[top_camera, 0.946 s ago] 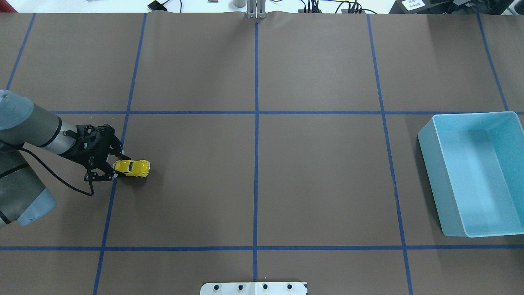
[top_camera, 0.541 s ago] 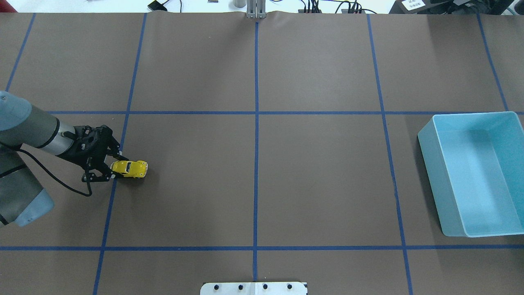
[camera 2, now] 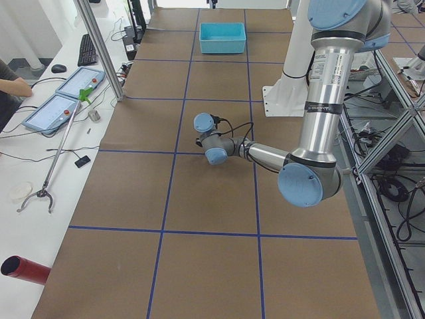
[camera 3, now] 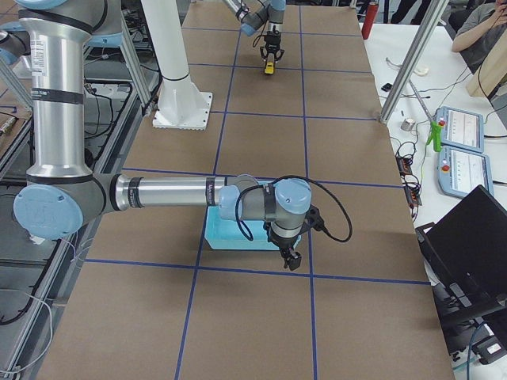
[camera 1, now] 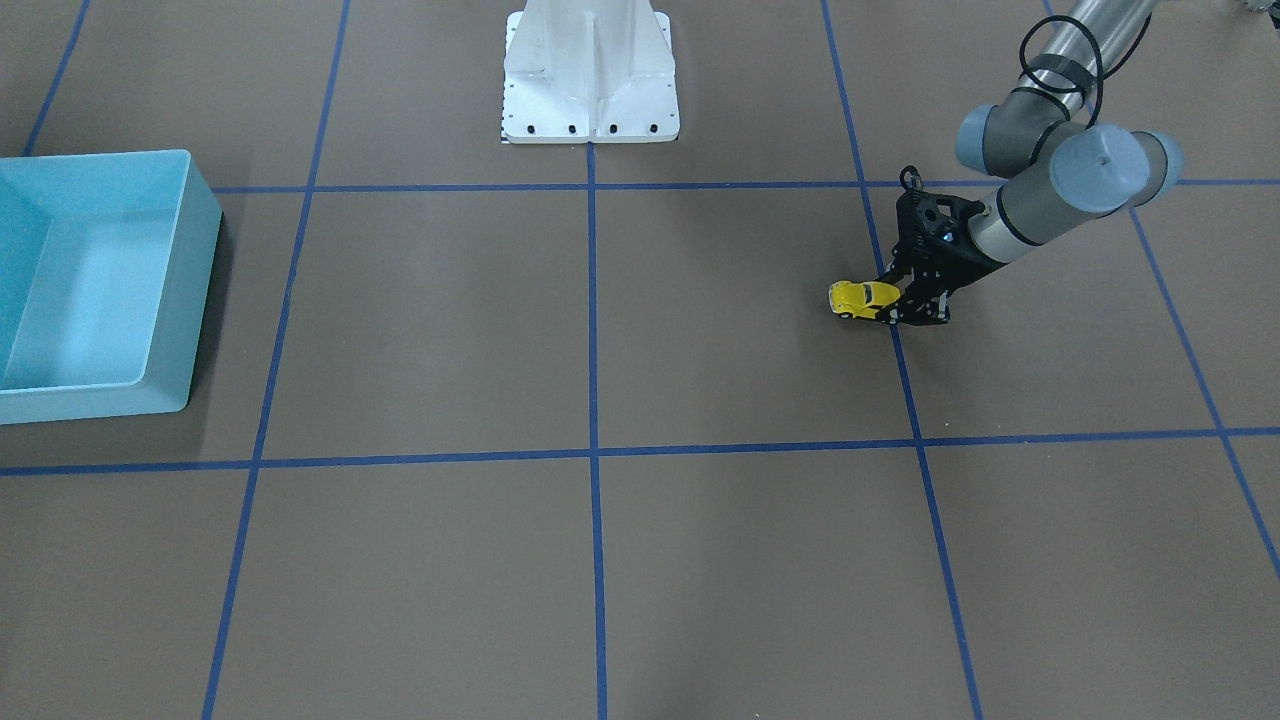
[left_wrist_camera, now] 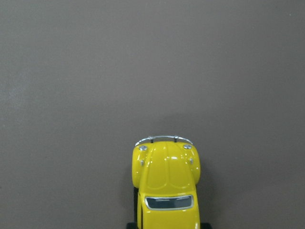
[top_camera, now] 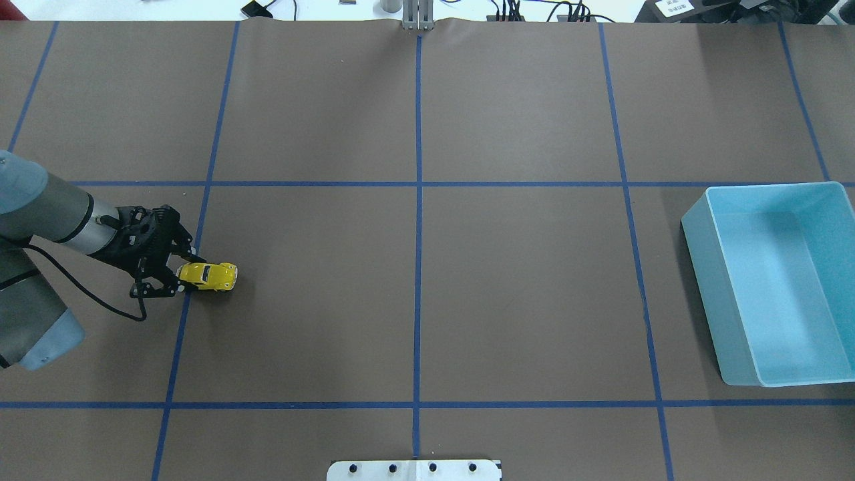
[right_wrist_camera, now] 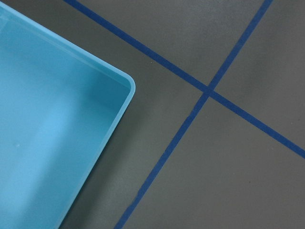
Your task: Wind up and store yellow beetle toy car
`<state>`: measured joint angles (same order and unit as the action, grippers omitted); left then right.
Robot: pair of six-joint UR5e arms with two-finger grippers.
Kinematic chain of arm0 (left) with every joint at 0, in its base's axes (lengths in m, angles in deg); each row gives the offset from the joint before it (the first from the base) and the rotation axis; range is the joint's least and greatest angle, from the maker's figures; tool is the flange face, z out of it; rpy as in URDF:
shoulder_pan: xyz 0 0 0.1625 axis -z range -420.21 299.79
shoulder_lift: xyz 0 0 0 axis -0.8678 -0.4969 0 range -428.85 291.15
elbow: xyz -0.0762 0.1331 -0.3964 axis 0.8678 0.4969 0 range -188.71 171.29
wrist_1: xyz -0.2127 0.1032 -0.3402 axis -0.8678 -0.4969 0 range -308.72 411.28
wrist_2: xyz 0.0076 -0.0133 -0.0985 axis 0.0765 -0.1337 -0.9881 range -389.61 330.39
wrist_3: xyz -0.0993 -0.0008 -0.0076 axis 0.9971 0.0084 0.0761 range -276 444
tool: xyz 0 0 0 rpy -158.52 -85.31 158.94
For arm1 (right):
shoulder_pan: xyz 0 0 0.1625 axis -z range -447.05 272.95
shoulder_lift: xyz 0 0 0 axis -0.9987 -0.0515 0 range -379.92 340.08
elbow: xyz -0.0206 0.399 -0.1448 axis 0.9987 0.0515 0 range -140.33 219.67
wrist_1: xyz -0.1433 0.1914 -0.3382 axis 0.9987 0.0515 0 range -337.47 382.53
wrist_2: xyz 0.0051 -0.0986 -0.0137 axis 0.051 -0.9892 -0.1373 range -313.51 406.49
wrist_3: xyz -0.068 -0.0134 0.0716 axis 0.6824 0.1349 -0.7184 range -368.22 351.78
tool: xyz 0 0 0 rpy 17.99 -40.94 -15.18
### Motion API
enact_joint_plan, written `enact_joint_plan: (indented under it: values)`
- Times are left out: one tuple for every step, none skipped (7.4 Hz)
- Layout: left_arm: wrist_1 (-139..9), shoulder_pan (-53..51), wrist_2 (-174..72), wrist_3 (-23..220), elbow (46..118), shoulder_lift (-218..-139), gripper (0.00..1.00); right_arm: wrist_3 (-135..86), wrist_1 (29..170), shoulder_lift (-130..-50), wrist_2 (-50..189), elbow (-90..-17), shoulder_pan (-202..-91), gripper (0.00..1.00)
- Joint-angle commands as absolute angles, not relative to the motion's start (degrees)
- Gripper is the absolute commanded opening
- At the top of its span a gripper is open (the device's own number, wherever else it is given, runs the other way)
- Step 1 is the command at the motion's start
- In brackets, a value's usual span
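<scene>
The yellow beetle toy car (top_camera: pixel 210 276) stands on its wheels on the brown table at the left, nose pointing right. My left gripper (top_camera: pixel 182 275) is shut on its rear end, low at the table. The front-facing view shows the same grip (camera 1: pixel 897 303) on the car (camera 1: pixel 858 298). In the left wrist view the car's hood and silver bumper (left_wrist_camera: pixel 165 167) fill the bottom centre. The light blue bin (top_camera: pixel 698 267) stands empty at the far right. My right gripper (camera 3: pixel 291 260) hangs beside the bin's corner (right_wrist_camera: pixel 128 88); I cannot tell whether it is open or shut.
Blue tape lines divide the brown table cover into squares. The white robot base plate (camera 1: pixel 590 100) sits at the robot's edge, and also shows in the overhead view (top_camera: pixel 414 471). An operators' desk with tablets (camera 2: pixel 63 106) runs along the far side.
My left gripper has pulled the car a short way to the left along the table, backwards for the car. The bin has not moved.
</scene>
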<state>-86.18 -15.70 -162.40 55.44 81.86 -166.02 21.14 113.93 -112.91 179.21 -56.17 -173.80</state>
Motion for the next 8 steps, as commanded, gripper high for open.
enact_joint_plan:
  values:
    - [-86.26, -15.56, -162.59, 55.44, 82.00, -165.27, 0.12, 21.23, 113.93, -112.91, 179.21, -56.22, -173.80, 1.00]
    - [-86.26, -15.56, -162.59, 55.44, 82.00, -165.18, 0.12, 21.14, 113.93, -112.91, 179.21, -56.14, -173.80, 1.00]
    - [-86.26, -15.47, -162.67, 55.44, 82.00, -165.01, 0.12, 21.23, 113.93, -112.91, 179.21, -56.13, -173.80, 1.00]
    - [-86.26, -15.30, -162.67, 55.35, 82.00, -164.74, 0.12, 21.23, 113.93, -112.91, 179.21, -56.13, -173.80, 1.00]
    - [-86.26, -15.29, -162.67, 55.35, 82.00, -164.57, 0.12, 21.23, 113.93, -112.91, 179.21, -56.13, -173.80, 1.00]
    - [-86.26, -15.21, -162.67, 55.35, 82.00, -164.56, 0.12, 21.23, 113.93, -112.91, 179.21, -56.13, -173.80, 1.00]
    - [-86.26, -14.86, -162.76, 55.35, 82.00, -164.56, 0.12, 21.23, 113.93, -112.91, 179.21, -56.13, -173.88, 1.00]
    - [-86.35, -14.59, -162.76, 55.26, 82.00, -163.69, 0.12, 21.23, 113.93, -112.91, 179.21, -56.13, -173.80, 1.00]
